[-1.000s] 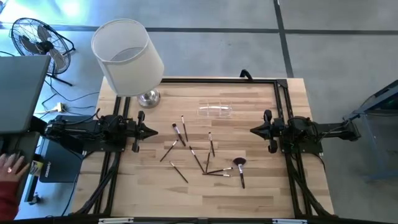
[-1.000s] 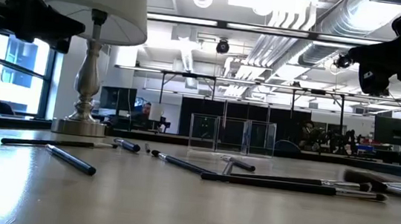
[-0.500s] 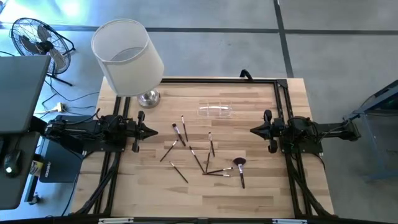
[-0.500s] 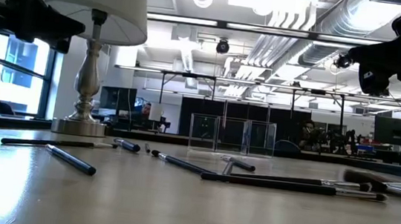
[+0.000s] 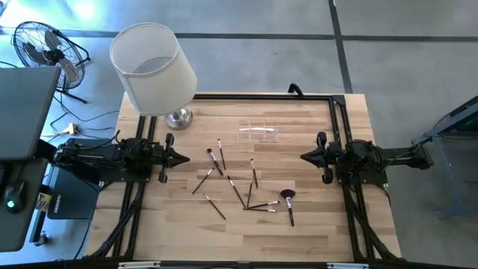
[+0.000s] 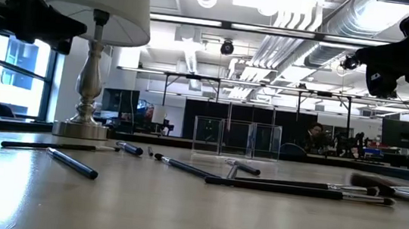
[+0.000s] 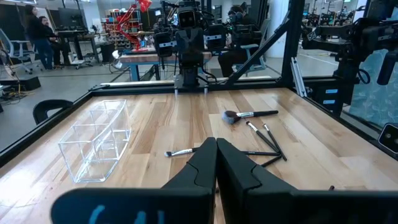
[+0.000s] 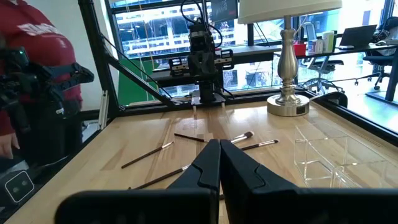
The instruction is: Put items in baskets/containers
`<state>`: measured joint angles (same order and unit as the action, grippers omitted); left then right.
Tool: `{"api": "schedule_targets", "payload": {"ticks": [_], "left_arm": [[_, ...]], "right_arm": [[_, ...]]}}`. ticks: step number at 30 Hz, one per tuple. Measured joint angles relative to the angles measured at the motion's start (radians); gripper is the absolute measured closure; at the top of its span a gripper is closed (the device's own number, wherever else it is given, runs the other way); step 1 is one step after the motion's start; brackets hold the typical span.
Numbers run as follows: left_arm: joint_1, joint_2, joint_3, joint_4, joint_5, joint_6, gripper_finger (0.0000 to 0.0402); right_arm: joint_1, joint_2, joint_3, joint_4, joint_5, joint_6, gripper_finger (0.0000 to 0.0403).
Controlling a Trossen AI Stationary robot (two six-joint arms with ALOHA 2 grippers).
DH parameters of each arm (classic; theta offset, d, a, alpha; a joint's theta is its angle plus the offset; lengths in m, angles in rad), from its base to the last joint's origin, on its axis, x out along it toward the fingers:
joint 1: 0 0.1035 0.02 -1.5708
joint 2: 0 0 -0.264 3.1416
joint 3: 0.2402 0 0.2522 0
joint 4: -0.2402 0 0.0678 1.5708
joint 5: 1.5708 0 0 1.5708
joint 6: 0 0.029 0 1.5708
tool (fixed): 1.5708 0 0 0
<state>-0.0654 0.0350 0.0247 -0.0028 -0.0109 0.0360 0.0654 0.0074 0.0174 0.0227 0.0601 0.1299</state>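
The left gripper [image 5: 184, 158] hangs at the counter's [image 5: 299, 232] left edge, fingers pressed together, holding nothing. Behind it stands a lamp [image 5: 153, 69] with a white shade. The makeup brushes [image 5: 237, 192] lie scattered across the middle of the counter — the fluffy-headed brush [image 5: 288, 202] lies nearest the right arm. The clear plastic holder [image 5: 258, 132] sits beyond them, towards the far edge, with no brush in it. The right gripper [image 5: 305, 157] waits at the right edge — closed, empty.
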Motion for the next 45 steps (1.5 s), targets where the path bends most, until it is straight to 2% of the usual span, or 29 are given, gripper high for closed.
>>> {"api": "schedule_targets", "payload": {"ticks": [45], "left_arm": [[0.000,0.000,0.000,0.010,-0.014,0.011,0.0400]], "right_arm": [[0.000,0.000,0.000,0.000,0.000,0.000,0.0402]]}}
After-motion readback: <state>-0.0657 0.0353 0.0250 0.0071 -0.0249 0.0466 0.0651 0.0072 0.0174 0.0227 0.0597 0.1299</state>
